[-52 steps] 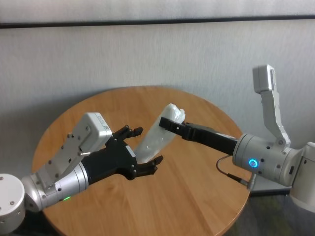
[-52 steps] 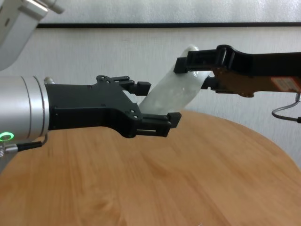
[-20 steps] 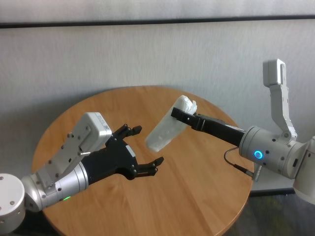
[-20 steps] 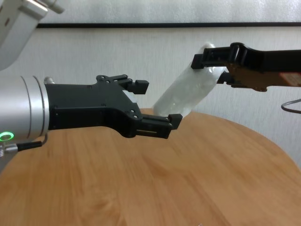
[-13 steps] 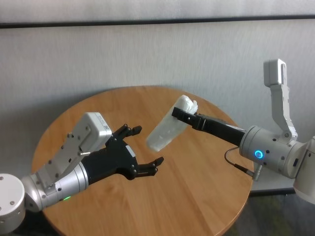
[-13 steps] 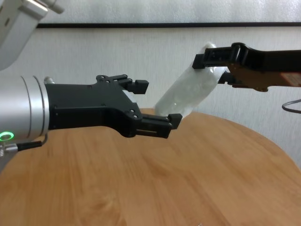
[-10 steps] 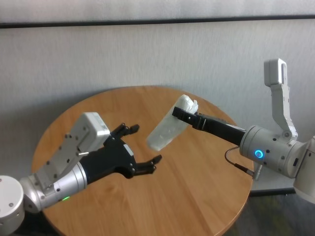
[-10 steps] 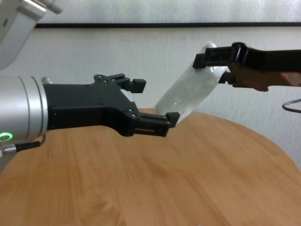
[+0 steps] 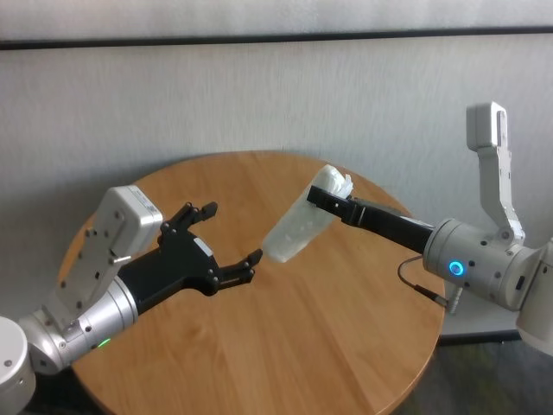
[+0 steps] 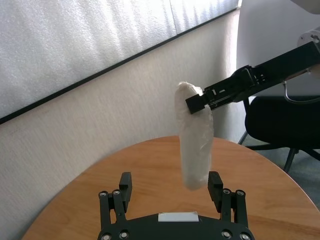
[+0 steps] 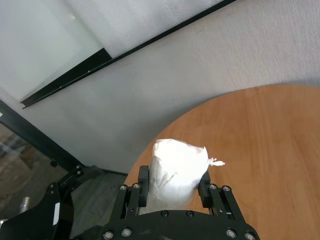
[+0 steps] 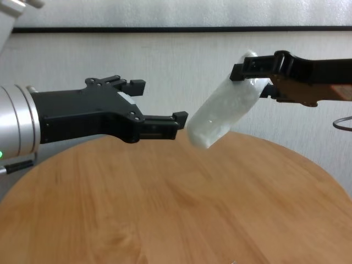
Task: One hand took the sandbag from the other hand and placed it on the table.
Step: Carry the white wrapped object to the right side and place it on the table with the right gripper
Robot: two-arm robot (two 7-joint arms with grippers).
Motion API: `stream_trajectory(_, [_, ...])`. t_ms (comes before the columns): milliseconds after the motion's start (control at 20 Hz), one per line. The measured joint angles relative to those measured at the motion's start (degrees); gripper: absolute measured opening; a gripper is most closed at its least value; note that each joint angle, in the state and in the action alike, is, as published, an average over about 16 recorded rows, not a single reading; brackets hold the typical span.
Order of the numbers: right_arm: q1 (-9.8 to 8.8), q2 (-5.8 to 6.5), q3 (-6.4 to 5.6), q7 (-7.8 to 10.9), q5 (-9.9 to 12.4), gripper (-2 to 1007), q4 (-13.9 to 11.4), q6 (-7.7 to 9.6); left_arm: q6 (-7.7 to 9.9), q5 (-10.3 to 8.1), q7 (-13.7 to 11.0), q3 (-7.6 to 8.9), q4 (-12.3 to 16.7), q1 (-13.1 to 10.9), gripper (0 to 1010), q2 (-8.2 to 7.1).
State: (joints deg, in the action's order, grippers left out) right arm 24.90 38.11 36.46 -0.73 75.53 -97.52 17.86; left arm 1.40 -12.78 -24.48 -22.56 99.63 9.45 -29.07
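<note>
The sandbag point(image 9: 295, 230) is a white oblong pouch that hangs tilted in the air above the round wooden table point(image 9: 328, 346). My right gripper point(image 9: 325, 197), slim with a blue ring light, is shut on the bag's upper end; in the right wrist view the sandbag point(image 11: 176, 170) sits between its fingers. My left gripper point(image 9: 229, 233), broad with a green light, is open and empty, left of the bag's lower end and apart from it. The chest view shows the sandbag point(image 12: 225, 113) clear of the left gripper point(image 12: 159, 102). The left wrist view shows the sandbag point(image 10: 196, 145) hanging beyond the open fingers.
A grey wall stands close behind the table. A black office chair point(image 10: 280, 125) stands past the table's edge behind the right arm. The right arm's white upper link point(image 9: 488, 164) rises at the right.
My right gripper has drawn the sandbag out from between the left gripper's open fingers, to the right. My left gripper has pulled back to the left, away from the bag.
</note>
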Motion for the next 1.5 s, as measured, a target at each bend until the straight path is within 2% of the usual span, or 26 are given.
stream_trajectory(300, [0.08, 0.01, -0.12, -0.29, 0.0, 572, 0.2, 0.04, 1.49, 0.54, 2.2, 1.51, -0.6, -0.6, 1002, 1.33])
stream_trajectory(800, [0.66, 0.16, 0.3, -0.72, -0.8, 572, 0.6, 0.87, 6.38, 2.7, 6.0, 3.51, -1.2, -1.4, 1002, 3.45])
stream_trajectory(1100, [1.53, 0.31, 0.97, -1.67, -2.3, 572, 1.3, 2.53, 8.06, 3.49, 7.0, 4.17, -1.4, -1.7, 1002, 4.14])
stream_trajectory(1500, [3.17, 0.17, 1.8, -4.44, -4.5, 572, 3.2, 6.4, 8.25, 3.59, 7.1, 4.24, -1.4, -1.8, 1002, 4.21])
